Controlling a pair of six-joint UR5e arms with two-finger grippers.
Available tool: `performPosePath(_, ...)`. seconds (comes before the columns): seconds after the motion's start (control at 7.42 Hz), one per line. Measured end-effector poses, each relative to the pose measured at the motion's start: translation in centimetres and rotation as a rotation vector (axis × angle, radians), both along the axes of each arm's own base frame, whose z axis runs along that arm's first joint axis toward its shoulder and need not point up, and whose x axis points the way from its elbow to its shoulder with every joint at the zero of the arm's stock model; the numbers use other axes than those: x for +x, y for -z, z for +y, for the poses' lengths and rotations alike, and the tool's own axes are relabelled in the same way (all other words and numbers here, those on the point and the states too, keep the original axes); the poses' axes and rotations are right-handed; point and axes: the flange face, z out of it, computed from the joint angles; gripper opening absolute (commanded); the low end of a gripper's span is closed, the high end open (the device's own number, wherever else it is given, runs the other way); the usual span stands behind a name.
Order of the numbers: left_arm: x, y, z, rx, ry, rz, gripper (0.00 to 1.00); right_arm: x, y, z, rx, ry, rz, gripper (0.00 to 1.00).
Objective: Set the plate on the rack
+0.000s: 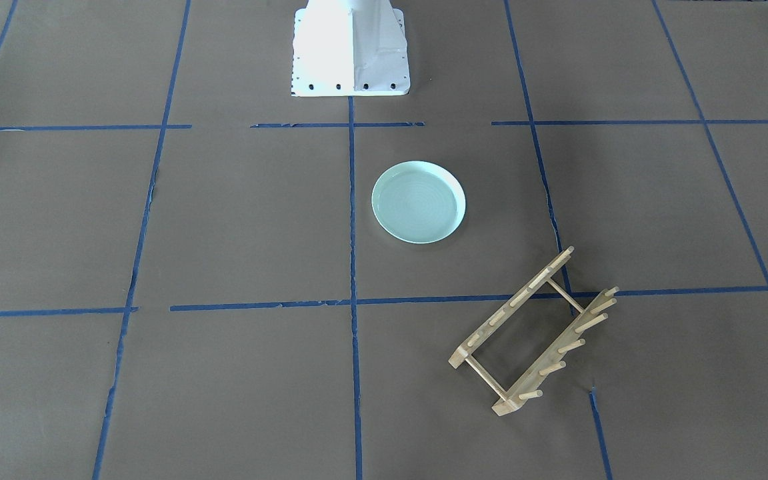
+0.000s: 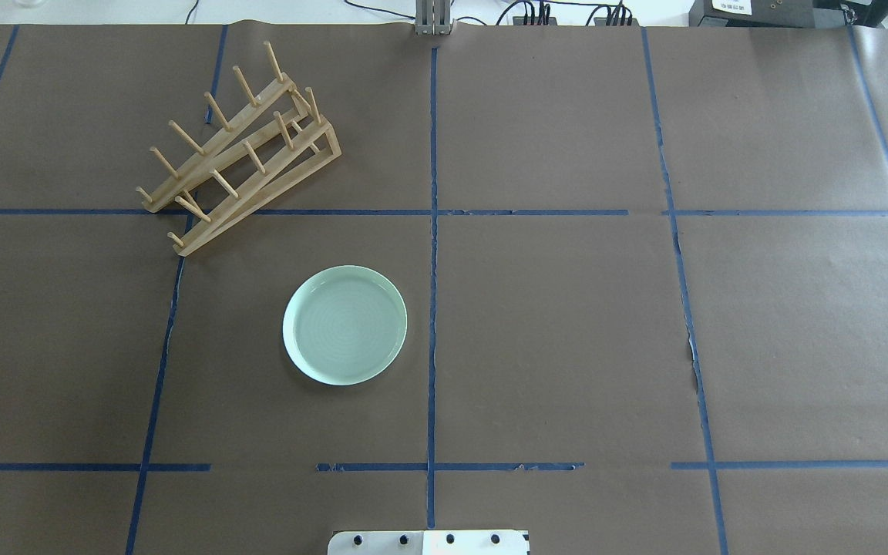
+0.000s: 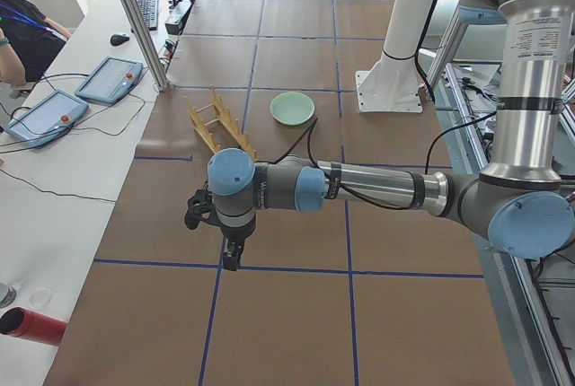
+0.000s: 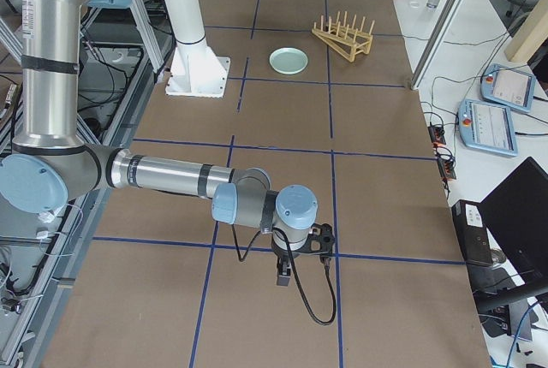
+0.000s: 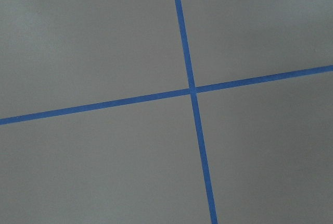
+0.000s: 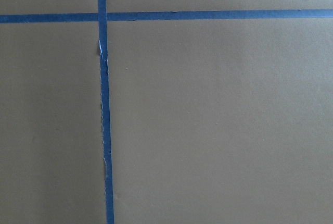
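Observation:
The pale mint-green plate (image 1: 419, 202) lies flat on the brown table, near the middle (image 2: 344, 324). The wooden rack (image 1: 549, 360) stands apart from it, angled, on the robot's left far side (image 2: 259, 196). Both show small in the side views: plate (image 3: 293, 108) (image 4: 288, 61), rack (image 3: 218, 126) (image 4: 342, 37). My left gripper (image 3: 231, 256) hangs over the table far from both, pointing down. My right gripper (image 4: 284, 276) hangs at the opposite end. I cannot tell whether either is open or shut. Both wrist views show only paper and blue tape.
The white robot base (image 1: 351, 50) stands at the table's robot side (image 2: 428, 542). Blue tape lines grid the brown paper. Pendant tablets (image 3: 108, 79) (image 4: 490, 124), cables and an aluminium post (image 3: 139, 22) sit along the operators' side. A red cylinder (image 3: 31, 325) stands there too.

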Motion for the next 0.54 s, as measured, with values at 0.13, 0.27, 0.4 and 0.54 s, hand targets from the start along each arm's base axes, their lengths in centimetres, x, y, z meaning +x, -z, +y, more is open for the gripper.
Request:
performPosePath(0.13, 0.00, 0.05, 0.00, 0.001, 0.000, 0.000, 1.00, 0.00, 0.00, 0.00, 0.000, 0.000, 0.000, 1.00)
performPosePath(0.27, 0.06, -0.12, -0.01, -0.003, -0.001, 0.001, 1.00, 0.00, 0.00, 0.00, 0.000, 0.000, 0.000, 1.00)
performPosePath(0.4, 0.20, -0.46, -0.02, -0.010, -0.003, 0.000, 1.00, 0.02, 0.00, 0.00, 0.000, 0.000, 0.000, 1.00)
performPosePath(0.54, 0.38, -0.19, -0.27, -0.005, -0.006, 0.002, 1.00, 0.02, 0.00, 0.00, 0.000, 0.000, 0.000, 1.00)
